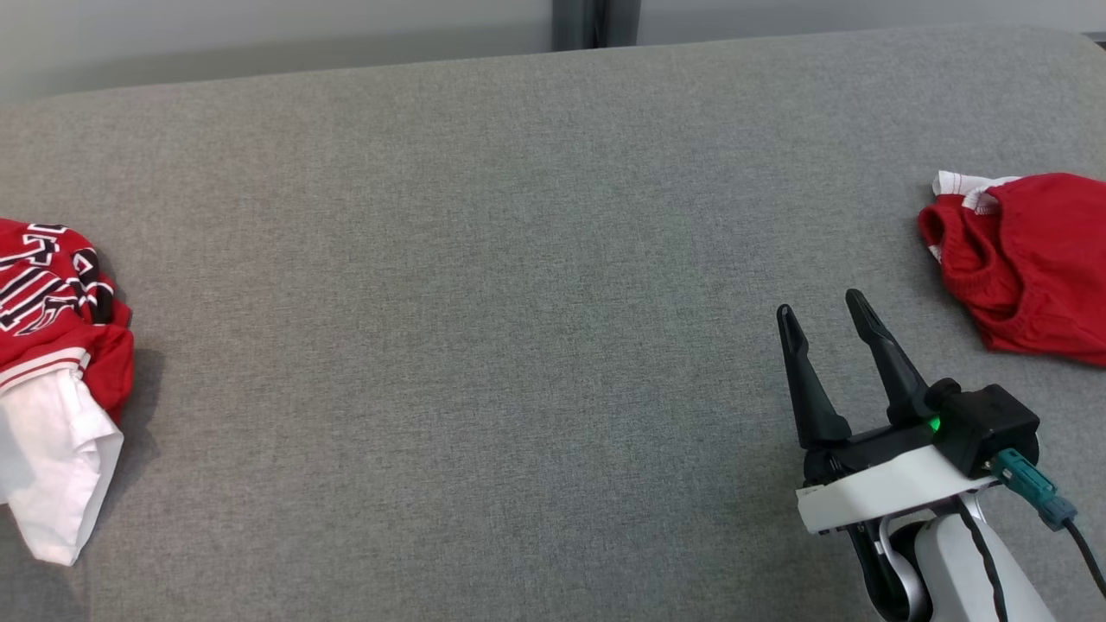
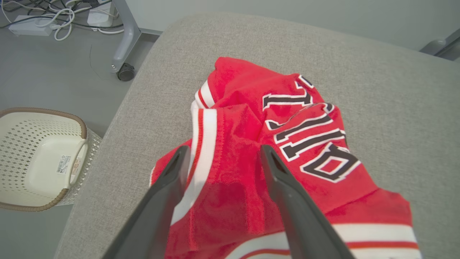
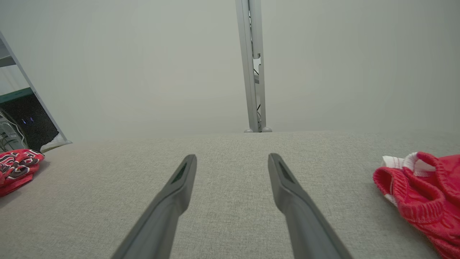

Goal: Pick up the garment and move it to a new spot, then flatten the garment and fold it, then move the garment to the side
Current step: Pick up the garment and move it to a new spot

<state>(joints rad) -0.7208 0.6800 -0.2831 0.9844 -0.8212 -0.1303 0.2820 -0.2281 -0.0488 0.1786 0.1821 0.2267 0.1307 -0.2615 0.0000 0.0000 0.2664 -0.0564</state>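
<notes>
A crumpled red jersey (image 1: 52, 294) with black-and-white lettering lies at the far left of the grey padded surface (image 1: 518, 259), and a white piece adjoins its lower edge. In the left wrist view my left gripper (image 2: 225, 149) is open just above the jersey (image 2: 244, 118), one finger on each side of a raised fold. A second red garment with white trim (image 1: 1037, 259) lies bunched at the far right. My right gripper (image 1: 821, 307) stands open and empty over bare surface, left of that red garment (image 3: 424, 194). The jersey (image 3: 18, 165) also sits far left in the right wrist view.
Off the surface's left edge, a cream perforated basket (image 2: 43, 158) stands on the floor. Behind it are a wheeled frame leg (image 2: 125, 43) and loose cables (image 2: 54, 18). A metal post (image 3: 253, 64) rises behind the far edge.
</notes>
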